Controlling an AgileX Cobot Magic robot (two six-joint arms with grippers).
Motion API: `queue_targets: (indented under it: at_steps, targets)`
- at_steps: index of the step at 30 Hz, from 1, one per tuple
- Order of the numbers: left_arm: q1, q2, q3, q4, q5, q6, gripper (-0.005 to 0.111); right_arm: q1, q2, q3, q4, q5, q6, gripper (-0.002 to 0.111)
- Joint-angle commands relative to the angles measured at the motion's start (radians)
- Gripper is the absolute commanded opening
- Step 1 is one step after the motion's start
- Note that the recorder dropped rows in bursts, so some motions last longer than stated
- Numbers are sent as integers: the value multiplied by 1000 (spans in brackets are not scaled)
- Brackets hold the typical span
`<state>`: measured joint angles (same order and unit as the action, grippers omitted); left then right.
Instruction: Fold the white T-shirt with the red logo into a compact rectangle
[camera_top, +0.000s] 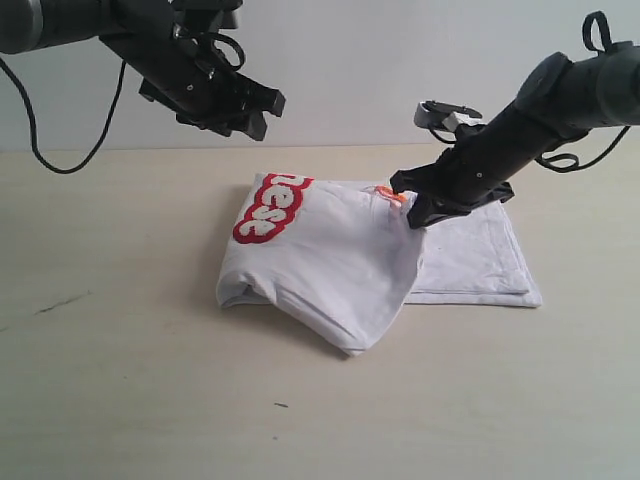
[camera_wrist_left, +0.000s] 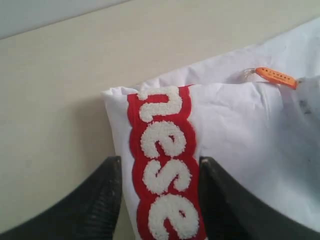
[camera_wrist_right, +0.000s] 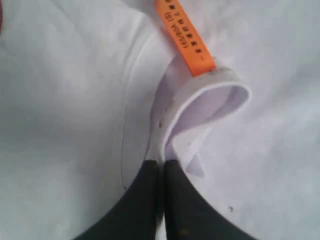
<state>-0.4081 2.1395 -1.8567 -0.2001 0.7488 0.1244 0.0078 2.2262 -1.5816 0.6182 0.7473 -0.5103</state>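
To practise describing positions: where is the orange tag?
In the exterior view the orange tag sits right of centre on the T-shirt, beside the right gripper.

Pale wooden tabletop (camera_top: 120, 380) bare left of and before bunched white cotton T-shirt (camera_top: 330, 270): open approach. Black right gripper (camera_top: 415, 215), clamped on collar (camera_wrist_right: 200, 100), slants low over shirt's right half, blocking that side. Black left gripper (camera_top: 263, 114) hangs above red logo band (camera_top: 272, 208), gap beneath.
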Motion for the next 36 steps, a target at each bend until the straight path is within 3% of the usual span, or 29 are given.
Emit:
queue_targets:
  at_steps: [1, 11, 17, 18, 21, 22, 26, 29, 32, 34, 36]
  targets:
    - [2, 0, -3, 9, -2, 25, 47, 4, -58, -54, -82, 17, -9, 0]
    - [2, 0, -3, 11, -43, 34, 47, 4, -221, -130, -455, -58, 155, 0]
    - [2, 0, -3, 11, -46, 52, 47, 4, -195, -131, -871, -49, 452, 0]
    - [2, 0, -3, 11, -48, 52, 47, 4, -161, -131, -1025, 0, 545, 0]
    - [2, 0, -3, 11, -50, 52, 47, 4, -88, -131, -1224, 95, 639, 0]
    - [2, 0, -3, 11, -48, 52, 47, 4, -48, -131, -1347, 133, 724, 2]
    - [2, 0, -1, 8, -48, 52, 47, 4, -14, -131, -1463, 152, 837, 19]
    - [2, 0, -1, 3, -46, 60, 47, 4, -10, -131, -1457, 146, 869, 37]
    - [2, 0, -1, 1, -46, 64, 47, 4, -10, -132, -1316, 110, 828, 37]
    - [2, 0, -1, 1, -45, 66, 47, 4, -10, -132, -991, 31, 621, 30]
    - [2, 0, -1, 1, -45, 83, 41, 9, 16, -132, -607, 3, 326, 5]
